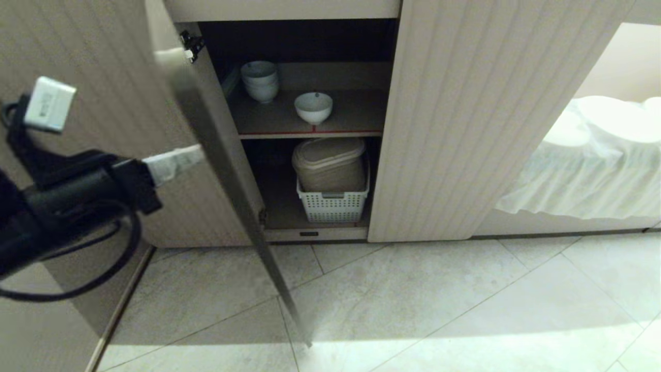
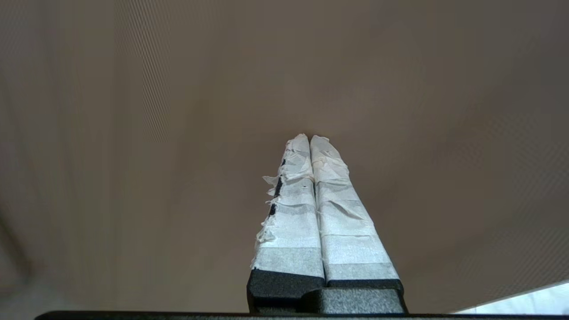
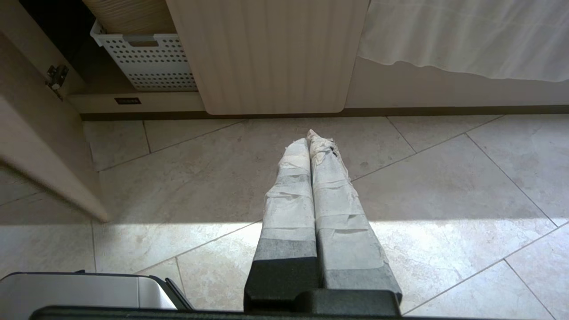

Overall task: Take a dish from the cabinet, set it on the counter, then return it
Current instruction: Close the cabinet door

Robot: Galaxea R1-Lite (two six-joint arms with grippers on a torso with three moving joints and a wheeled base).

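Observation:
The cabinet (image 1: 465,129) stands with its left door (image 1: 103,46) swung wide and its right door shut. On the upper shelf, edged in red, sits the dish (image 1: 313,107), a small white bowl standing alone. My left gripper (image 1: 199,152) is shut and empty, its taped tips close to the open door's face near the free edge, left of the opening. In the left wrist view the left gripper (image 2: 310,137) points at that plain beige door (image 2: 133,133). My right gripper (image 3: 311,135) hangs shut and empty over the floor tiles. The counter is out of view.
A stack of white bowls (image 1: 260,80) stands at the shelf's back left. Below, a perforated white basket (image 1: 333,204) holds a beige lidded bin (image 1: 330,163). The open door's edge (image 1: 242,206) juts out over the tiled floor (image 1: 439,299). White cloth (image 1: 594,160) drapes at the right.

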